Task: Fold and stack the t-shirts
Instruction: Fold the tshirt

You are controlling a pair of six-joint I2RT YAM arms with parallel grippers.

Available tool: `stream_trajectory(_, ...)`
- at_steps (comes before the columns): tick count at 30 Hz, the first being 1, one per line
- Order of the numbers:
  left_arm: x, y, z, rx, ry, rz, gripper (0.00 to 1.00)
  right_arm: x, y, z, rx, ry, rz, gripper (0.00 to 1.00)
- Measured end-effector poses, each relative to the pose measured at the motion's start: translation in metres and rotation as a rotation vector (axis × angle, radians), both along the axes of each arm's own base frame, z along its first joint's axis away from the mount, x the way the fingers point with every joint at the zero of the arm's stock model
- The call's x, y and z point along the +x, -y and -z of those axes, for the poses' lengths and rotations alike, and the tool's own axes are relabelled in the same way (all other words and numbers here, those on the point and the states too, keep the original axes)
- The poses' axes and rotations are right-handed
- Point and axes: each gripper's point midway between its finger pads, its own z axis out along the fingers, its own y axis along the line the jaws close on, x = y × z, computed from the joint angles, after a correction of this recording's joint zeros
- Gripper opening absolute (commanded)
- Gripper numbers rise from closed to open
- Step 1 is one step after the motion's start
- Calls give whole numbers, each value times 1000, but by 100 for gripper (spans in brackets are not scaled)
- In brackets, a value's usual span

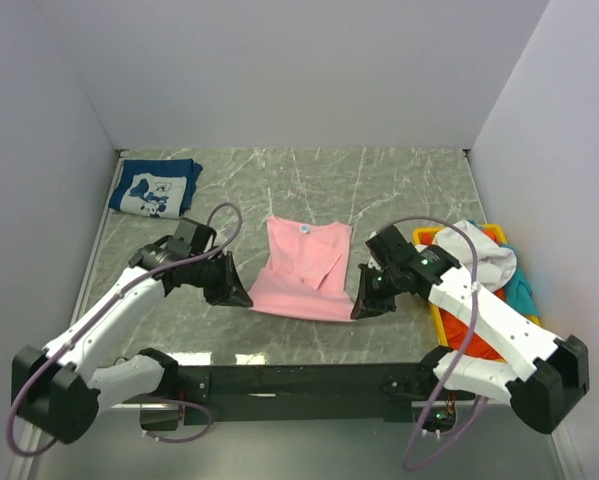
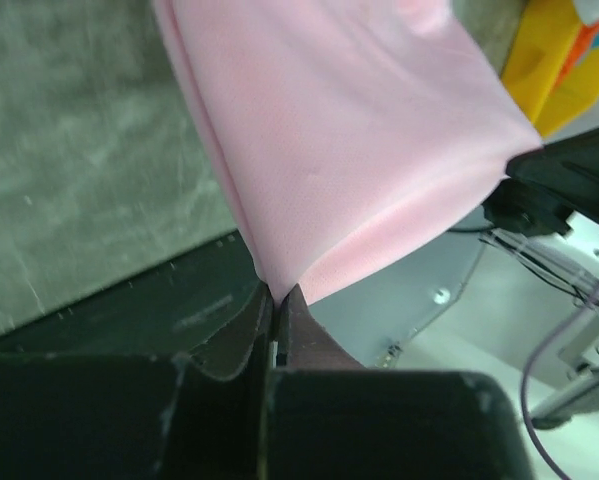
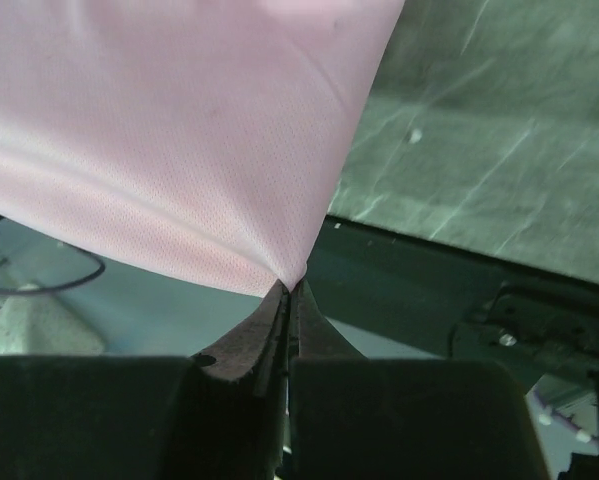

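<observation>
A light-pink t-shirt [image 1: 301, 268] lies in the middle of the table, its near hem lifted between both grippers. My left gripper [image 1: 242, 297] is shut on the hem's left corner; the left wrist view has the pink cloth [image 2: 349, 140] pinched at the fingertips of that gripper [image 2: 279, 292]. The right gripper [image 1: 362, 310] is shut on the right corner, and the right wrist view shows the pink cloth [image 3: 169, 130] running into the tips of that gripper [image 3: 290, 285]. A folded navy t-shirt [image 1: 155, 187] with white print lies at the far left. White [image 1: 484, 256], orange-red [image 1: 476, 332] and teal [image 1: 520, 292] t-shirts are piled at the right.
A yellow tray [image 1: 437, 236] at the right edge holds the pile of shirts. White walls close in the marble table [image 1: 399, 190] on three sides. A black rail [image 1: 299, 378] runs along the near edge between the arm bases.
</observation>
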Motion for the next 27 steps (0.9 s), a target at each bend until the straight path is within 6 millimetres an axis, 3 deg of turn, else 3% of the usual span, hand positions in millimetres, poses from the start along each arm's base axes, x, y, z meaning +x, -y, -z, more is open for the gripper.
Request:
stream_trajectory(5,-18,0,-20,-61,-13,-11,1,-12,-1,-13,44,-6,46,0)
stream_trajectory(9,-13,4,-16,-50,-63,-7,0,-7,0,-12,18,-18,76,0)
stream_trajectory(16,24,12,-1,0,-101,16,0,17,2,-1,-63,-33,107,0)
stream_trajectory(27,87,15,9,-12,-79,5,0,85,5,-1,-106,-1,122,0)
